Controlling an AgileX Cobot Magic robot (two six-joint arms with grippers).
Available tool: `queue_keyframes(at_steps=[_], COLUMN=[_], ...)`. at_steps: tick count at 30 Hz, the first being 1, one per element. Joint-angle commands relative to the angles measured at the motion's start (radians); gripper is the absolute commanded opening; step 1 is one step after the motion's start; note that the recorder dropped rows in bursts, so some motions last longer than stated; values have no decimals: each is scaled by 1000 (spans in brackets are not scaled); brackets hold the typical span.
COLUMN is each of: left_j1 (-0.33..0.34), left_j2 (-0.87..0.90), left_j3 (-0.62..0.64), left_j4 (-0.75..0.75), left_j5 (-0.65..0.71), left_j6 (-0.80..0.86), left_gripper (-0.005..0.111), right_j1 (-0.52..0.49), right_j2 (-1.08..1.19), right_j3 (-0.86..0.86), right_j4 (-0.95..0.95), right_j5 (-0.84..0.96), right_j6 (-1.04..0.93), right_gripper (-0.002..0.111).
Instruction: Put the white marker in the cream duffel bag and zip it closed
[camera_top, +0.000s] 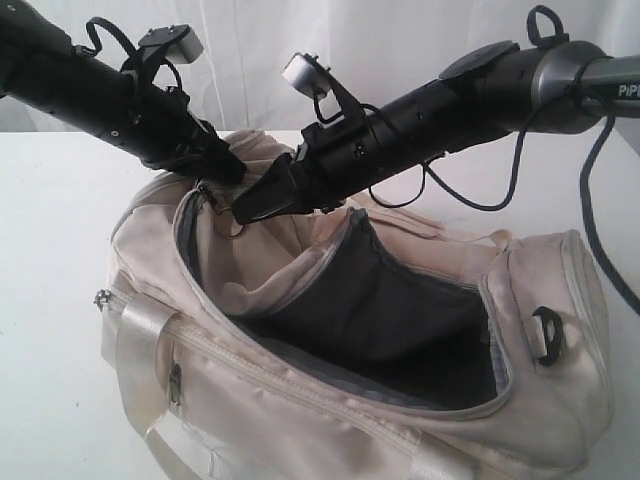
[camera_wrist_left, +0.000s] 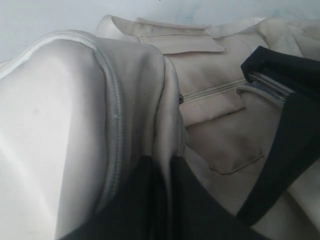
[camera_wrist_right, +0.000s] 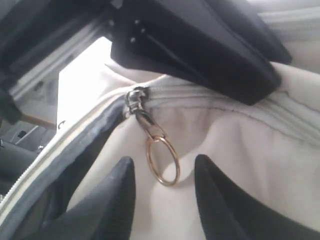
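Observation:
The cream duffel bag (camera_top: 300, 400) lies on the white table with its top zipper open and the dark grey lining (camera_top: 400, 310) showing. My left gripper (camera_top: 222, 166) is at the bag's far left end, shut on a fold of cream bag fabric (camera_wrist_left: 167, 150). My right gripper (camera_top: 247, 210) hovers just beside it, open. In the right wrist view its fingertips (camera_wrist_right: 125, 172) flank the gold ring pull (camera_wrist_right: 167, 183) that hangs from the zipper slider (camera_wrist_right: 134, 98), without touching it. The white marker is not in view.
A black plastic loop (camera_top: 546, 335) sits on the bag's right end, and a shiny webbing strap (camera_top: 140, 345) crosses its front left. The right arm's cable (camera_top: 600, 200) hangs at the right. A white curtain backs the table.

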Motion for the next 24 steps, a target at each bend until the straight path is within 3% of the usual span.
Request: queue_keyframes(at_steps=[1,14,20,24], left_j1=[2,2,2,2], left_j2=[-4,-8,-8,-9], left_j3=[-3,-3,-3,-3], left_j4=[-19,-29,-31,-31], left_j5=[15,29,29,20], left_j6=[4,21,21,26], left_gripper=[0,0,0,0], right_j1=[3,47,52,52], right_j2=[0,37,13,-49], right_j3=[3,3,3,3], right_j4=[34,33,33,18], right_j5=[1,-7,37,76], right_j6=[-19,-25,28,95], right_gripper=[38,36,7,4])
